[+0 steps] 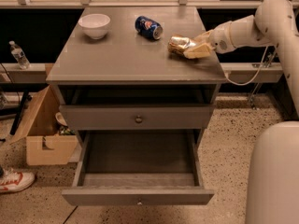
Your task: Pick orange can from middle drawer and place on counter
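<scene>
The orange can (177,43) lies on its side on the right part of the counter (121,59), resting on or just above the surface. My gripper (190,48) reaches in from the right and is opening at the can's right end. The middle drawer (138,196) is pulled fully open below, and its inside shows nothing in it. The knobbed drawer front above it (138,118) is closed.
A blue soda can (148,27) lies on the counter behind the orange can, and a white bowl (94,24) stands at the back left. A cardboard box (44,139), a water bottle (18,55) and a shoe (16,181) are left of the cabinet. My white base (273,171) is at the lower right.
</scene>
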Controlling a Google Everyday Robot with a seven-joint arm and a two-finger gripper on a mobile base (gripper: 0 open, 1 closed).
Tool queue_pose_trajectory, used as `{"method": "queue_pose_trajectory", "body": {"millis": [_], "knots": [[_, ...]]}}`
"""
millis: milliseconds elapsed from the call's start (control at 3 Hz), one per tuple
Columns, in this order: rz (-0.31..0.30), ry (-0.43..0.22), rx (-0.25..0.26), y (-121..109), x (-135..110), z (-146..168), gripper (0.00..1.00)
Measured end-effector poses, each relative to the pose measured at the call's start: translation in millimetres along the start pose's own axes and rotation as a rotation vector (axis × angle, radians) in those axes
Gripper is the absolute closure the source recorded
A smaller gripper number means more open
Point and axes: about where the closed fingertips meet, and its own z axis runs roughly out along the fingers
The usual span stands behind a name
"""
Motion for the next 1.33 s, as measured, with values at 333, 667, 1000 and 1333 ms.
{"method": "queue_pose_trajectory", "body": {"millis": [333, 667, 1000, 1333], "knots": [[0.012, 0.005, -0.004, -6, -2, 2, 0.00], [0.010, -0.001, -0.008, -7, -6, -5, 0.00], [-0.019, 0.009, 0.053, -9, -8, -56, 0.00], [-0.042, 0.037, 0.123, 0, -3, -104, 0.00]]}}
